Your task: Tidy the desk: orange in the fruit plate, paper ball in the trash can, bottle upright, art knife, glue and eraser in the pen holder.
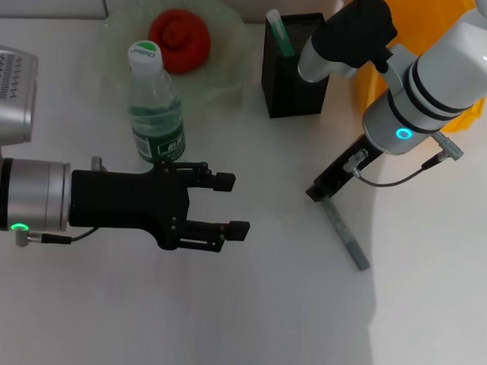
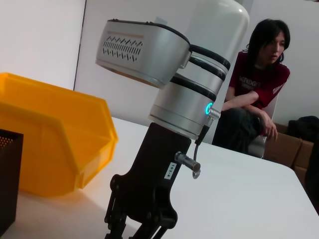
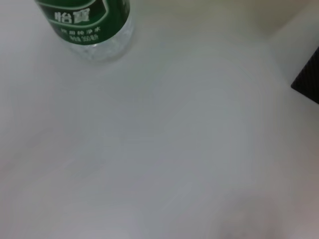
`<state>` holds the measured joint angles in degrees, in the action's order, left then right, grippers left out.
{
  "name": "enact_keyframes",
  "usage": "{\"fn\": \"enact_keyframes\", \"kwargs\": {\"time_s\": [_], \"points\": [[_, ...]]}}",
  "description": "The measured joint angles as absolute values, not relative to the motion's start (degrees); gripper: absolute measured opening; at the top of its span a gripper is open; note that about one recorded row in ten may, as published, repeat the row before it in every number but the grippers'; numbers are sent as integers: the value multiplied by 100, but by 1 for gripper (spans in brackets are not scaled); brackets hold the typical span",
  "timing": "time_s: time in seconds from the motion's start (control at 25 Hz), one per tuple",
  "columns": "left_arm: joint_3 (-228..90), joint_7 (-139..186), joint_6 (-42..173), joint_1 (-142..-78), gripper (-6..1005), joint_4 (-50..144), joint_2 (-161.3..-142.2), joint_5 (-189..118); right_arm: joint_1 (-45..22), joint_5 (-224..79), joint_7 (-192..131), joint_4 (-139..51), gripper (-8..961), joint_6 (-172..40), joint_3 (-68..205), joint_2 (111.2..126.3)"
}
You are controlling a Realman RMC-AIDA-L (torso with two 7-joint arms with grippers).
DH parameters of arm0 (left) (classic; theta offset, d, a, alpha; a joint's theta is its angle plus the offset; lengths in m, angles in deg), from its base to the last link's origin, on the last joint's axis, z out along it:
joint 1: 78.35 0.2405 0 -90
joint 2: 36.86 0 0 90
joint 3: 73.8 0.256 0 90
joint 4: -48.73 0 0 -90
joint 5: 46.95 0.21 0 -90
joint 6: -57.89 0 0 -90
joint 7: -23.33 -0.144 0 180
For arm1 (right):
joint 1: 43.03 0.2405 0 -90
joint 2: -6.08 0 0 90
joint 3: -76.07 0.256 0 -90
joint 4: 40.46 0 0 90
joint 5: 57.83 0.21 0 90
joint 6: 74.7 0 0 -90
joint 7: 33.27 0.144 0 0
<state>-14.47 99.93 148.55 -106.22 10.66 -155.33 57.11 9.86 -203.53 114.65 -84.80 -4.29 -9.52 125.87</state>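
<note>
The bottle (image 1: 155, 106) stands upright on the table, and its green label shows in the right wrist view (image 3: 84, 17). Just in front of it my left gripper (image 1: 231, 205) hangs open and empty. The orange (image 1: 179, 39) lies in the fruit plate (image 1: 229, 48). A green and white tube (image 1: 279, 32), likely the glue, sticks out of the pen holder (image 1: 295, 80). My right gripper (image 1: 317, 191) is down at the table, at the far end of the grey art knife (image 1: 348, 238), which lies flat. The trash can (image 2: 55, 134) sits behind the right arm. Paper ball and eraser are out of view.
A seated person (image 2: 254, 84) is beyond the table's far side in the left wrist view. The pen holder's edge (image 2: 7, 179) stands next to the trash can. A shadow's edge (image 1: 375, 317) runs close to the art knife.
</note>
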Motion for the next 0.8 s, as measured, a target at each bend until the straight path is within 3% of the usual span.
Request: {"fn": "enact_keyframes", "kwargs": {"time_s": [0.44,0.52,0.8], "points": [[-1447,9989,14831,-10622,783,1077,-15533,5707,1052,-20337,11474,-8408,268,-526,-1124,12587],[-1447,9989,14828,-10622,783,1077,-15533,5700,1055,-20337,11473,-8407,139,-526,-1124,12587],[-1463,9988,14822,-10622,783,1077,-15533,5694,999,-20330,11461,-8570,138,-499,-1090,12588]]}}
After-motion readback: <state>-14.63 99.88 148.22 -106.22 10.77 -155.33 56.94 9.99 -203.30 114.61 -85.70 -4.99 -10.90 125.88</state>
